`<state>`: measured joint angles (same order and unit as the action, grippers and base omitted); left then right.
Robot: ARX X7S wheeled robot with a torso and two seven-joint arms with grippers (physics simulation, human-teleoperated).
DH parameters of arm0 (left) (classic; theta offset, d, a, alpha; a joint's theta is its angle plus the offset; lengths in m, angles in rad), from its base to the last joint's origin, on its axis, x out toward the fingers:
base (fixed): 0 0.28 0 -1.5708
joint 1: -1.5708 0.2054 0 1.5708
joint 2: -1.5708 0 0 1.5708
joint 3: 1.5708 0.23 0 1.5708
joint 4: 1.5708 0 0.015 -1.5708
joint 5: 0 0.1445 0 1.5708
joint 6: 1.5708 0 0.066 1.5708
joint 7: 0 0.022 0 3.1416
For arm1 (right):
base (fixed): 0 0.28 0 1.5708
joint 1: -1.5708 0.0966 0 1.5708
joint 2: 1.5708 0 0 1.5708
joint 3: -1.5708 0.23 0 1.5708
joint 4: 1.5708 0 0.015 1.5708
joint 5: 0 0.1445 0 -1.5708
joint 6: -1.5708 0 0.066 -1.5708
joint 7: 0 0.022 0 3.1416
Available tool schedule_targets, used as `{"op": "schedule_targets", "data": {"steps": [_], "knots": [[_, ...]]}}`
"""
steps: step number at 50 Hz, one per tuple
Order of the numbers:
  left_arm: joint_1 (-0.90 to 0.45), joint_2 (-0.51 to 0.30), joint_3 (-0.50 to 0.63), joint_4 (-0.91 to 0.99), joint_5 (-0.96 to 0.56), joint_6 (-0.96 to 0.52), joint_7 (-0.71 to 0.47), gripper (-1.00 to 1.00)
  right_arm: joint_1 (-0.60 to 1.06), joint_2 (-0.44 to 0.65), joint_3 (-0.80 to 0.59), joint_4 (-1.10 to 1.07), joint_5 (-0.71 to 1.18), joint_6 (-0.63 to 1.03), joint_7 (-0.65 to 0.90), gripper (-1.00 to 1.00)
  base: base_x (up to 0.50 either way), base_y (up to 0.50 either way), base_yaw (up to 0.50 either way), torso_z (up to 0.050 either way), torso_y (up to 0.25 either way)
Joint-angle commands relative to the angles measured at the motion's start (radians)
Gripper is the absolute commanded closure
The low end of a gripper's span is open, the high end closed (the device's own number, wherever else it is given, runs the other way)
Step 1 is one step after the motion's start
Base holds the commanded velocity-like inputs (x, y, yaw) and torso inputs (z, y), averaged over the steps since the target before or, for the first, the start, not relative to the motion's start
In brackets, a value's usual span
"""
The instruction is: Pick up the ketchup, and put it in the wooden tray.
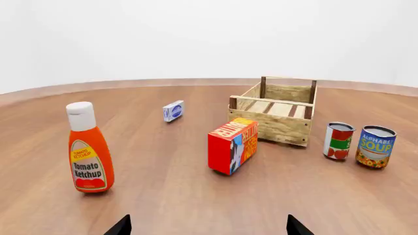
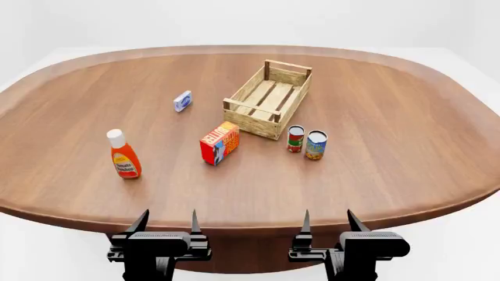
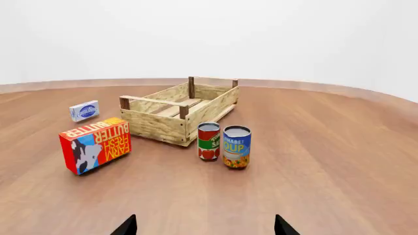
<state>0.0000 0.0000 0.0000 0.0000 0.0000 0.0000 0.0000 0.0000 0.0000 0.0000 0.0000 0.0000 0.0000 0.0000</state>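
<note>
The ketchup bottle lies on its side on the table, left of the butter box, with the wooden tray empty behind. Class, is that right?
Not quite. The ketchup bottle stands upright on the table, cap up, as the head view shows. The rest holds: it is left of the butter box, and the wooden tray behind is empty.

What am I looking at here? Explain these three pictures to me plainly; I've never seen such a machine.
It is a simulated two-armed robot. The head view looks down over its left gripper and right gripper, both open and holding nothing. The other two pictures come from cameras at each wrist. On the round wooden table stand the ketchup, a butter box, two cans, a small blue box and the empty wooden tray.
</note>
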Motion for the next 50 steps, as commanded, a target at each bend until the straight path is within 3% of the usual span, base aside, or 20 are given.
{"op": "schedule_targets", "data": {"steps": [1, 17, 34, 43, 50], "knots": [[0.000, -0.015, 0.018, 0.009, -0.016, -0.011, -0.020, -1.00, -0.002, 0.015, -0.018, -0.010, 0.021, 0.004, 0.020, -1.00, 0.00, 0.00, 0.00, 0.000, 0.000], [-0.006, -0.060, 0.067, 0.134, -0.075, -0.099, -0.046, -1.00, -0.013, 0.067, -0.046, -0.171, 0.092, 0.132, 0.063, -1.00, 0.00, 0.00, 0.00, 0.000, 0.000], [-0.086, -0.112, 0.080, 0.392, -0.187, -0.373, -0.038, -1.00, 0.066, 0.137, -0.062, -0.389, 0.110, 0.396, 0.083, -1.00, 0.00, 0.00, 0.00, 0.000, 0.000], [-0.098, -0.121, 0.078, 0.409, -0.200, -0.405, -0.063, -1.00, 0.048, 0.152, -0.059, -0.429, 0.142, 0.412, 0.073, -1.00, 0.00, -0.03, 0.00, 0.000, 0.000], [-0.097, -0.129, 0.083, 0.404, -0.200, -0.405, -0.076, -1.00, 0.061, 0.147, -0.063, -0.405, 0.156, 0.403, 0.075, -1.00, 0.00, -0.44, 0.00, 0.000, 0.000]]}}
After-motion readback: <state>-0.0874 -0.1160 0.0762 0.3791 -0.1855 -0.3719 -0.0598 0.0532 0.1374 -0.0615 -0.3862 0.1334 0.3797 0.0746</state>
